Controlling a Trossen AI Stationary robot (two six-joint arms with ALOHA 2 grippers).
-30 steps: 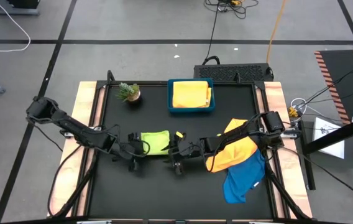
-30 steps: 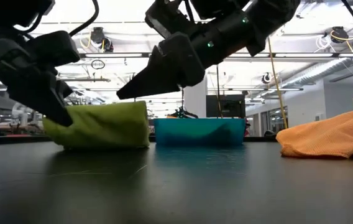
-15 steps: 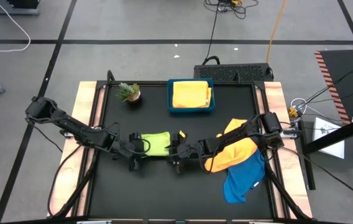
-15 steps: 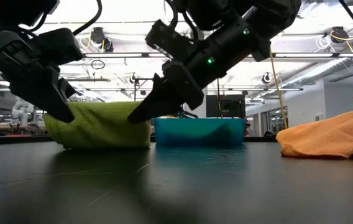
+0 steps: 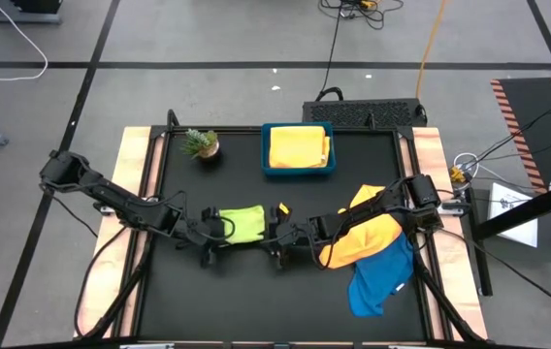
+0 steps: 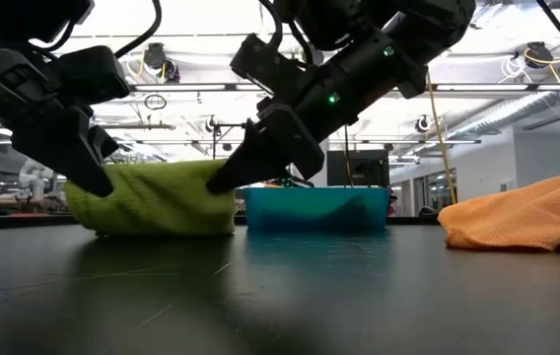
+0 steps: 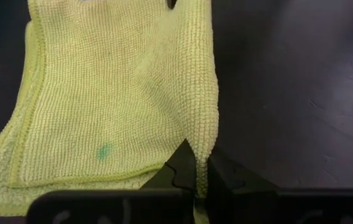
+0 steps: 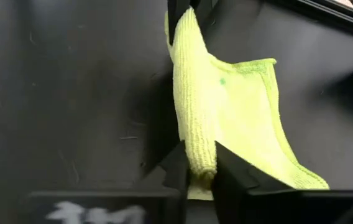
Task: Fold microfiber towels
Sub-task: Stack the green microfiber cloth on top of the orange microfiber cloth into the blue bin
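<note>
Lime green towel (image 5: 242, 222), folded, lies at the middle of the black bench (image 5: 256, 291), stretched between two hands. The left hand (image 5: 210, 231) is clenched on the towel's left edge; its wrist view shows the dark fingers (image 7: 183, 167) pinched together over the cloth's hem. The right hand (image 5: 277, 236) grips the opposite edge, a rolled ridge of cloth caught between its fingers (image 8: 176, 165). From bench height, the towel (image 6: 152, 197) stands as an upright fold, its top nearly level between the hands, its lower edge resting on the bench.

Outward from the hands: behind the towel stands a blue tray (image 5: 298, 148) containing a folded yellow towel (image 5: 299, 147). Left of the tray sits a small potted plant (image 5: 201, 144). To the right of the right hand, beneath that arm, an orange towel (image 5: 365, 236) lies crumpled, partly overlapping a blue towel (image 5: 382, 279) nearer the bench's front right corner. Both lie well apart from the lime green towel. Cables run across the grey floor beyond the bench.
</note>
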